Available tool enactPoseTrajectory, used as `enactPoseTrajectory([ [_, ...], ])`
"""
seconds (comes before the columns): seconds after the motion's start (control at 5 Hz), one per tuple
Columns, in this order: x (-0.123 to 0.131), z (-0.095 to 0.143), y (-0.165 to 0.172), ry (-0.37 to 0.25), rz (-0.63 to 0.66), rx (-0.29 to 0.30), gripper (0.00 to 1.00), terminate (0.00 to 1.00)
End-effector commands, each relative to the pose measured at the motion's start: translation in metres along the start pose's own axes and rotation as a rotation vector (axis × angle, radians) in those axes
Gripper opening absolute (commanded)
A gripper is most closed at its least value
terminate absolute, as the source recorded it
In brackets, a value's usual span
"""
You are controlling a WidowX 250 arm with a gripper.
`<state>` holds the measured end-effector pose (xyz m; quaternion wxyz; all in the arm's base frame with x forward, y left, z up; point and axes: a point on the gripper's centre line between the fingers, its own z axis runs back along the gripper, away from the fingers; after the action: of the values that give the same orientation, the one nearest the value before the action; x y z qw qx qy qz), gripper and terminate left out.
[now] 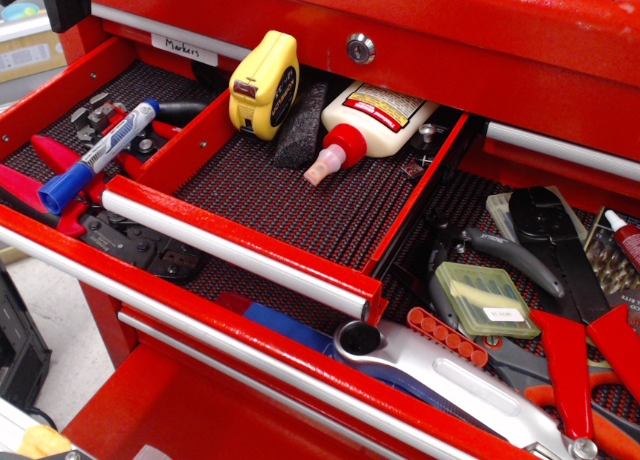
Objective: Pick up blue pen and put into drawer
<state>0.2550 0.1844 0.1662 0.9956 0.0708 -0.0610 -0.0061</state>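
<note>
Silver ratchet [440, 375] nearest; "Markers" label [184, 49] above blue pen [100, 156]; drawer [300, 195] open; gripper partly seen at top left.

Single view only. Camera above and in front of red tool chest, tilted down, close range. Faces narrow drawer [300, 195] at frame centre; wider drawer [560, 310] fills 4 o'clock; floor visible at 8 o'clock corner.

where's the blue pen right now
The blue pen lies at the left of the camera view, resting diagonally on the red-handled pliers in the wide drawer, just left of the narrow drawer; it's not inside it yet.
</note>
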Motion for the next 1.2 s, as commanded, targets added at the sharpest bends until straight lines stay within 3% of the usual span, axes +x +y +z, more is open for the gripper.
enactPoseTrajectory([
  [0.0,0.0,0.0,0.0,0.0,0.0,0.0,1.0,0.0],
  [0.2,0.004,-0.014,-0.026,0.032,-0.032,-0.034,1.0,0.0],
  [0.4,0.006,-0.035,-0.041,0.034,0.015,-0.028,1.0,0.0],
  [0.6,0.002,-0.061,-0.04,0.007,0.062,-0.006,1.0,0.0],
  [1.0,-0.008,-0.087,-0.016,-0.026,0.063,0.028,1.0,0.0],
])
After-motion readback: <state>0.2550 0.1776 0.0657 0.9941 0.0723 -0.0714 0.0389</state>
